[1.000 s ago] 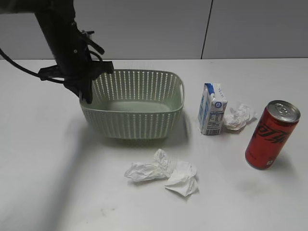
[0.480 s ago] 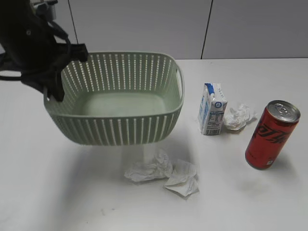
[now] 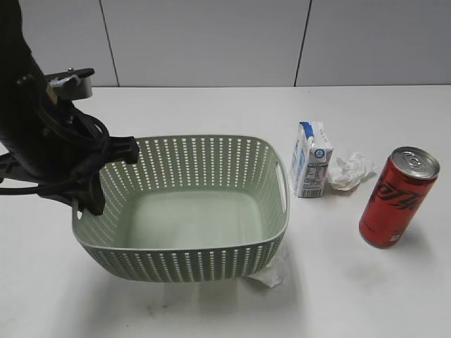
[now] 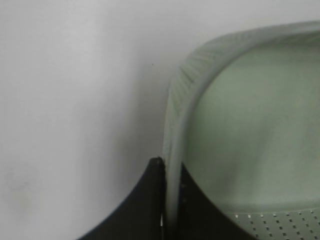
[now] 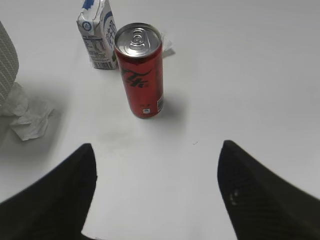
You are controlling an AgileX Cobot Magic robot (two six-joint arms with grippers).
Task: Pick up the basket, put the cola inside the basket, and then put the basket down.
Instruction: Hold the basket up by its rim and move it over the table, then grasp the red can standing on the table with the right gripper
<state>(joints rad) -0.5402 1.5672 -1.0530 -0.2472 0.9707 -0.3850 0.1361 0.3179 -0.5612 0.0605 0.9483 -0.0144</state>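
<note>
The pale green basket (image 3: pixel 190 218) hangs lifted above the table, held by its left rim. My left gripper (image 3: pixel 91 201) is shut on that rim; the left wrist view shows the rim (image 4: pixel 175 150) pinched between the two jaws (image 4: pixel 170 172). The red cola can (image 3: pixel 396 197) stands upright on the table at the right, also in the right wrist view (image 5: pixel 141 70). My right gripper (image 5: pixel 157 155) is open and empty, above the table a little short of the can; it is out of the exterior view.
A small white-and-blue carton (image 3: pixel 310 160) stands between basket and can, with crumpled tissue (image 3: pixel 349 171) beside it. More crumpled tissue (image 3: pixel 268 276) lies under the basket's front right corner, also in the right wrist view (image 5: pixel 27 117). The table is white.
The left gripper has lifted the basket off the table and carried it toward the camera and lower in the view; it now covers most of the front tissue. The can and carton have not moved.
</note>
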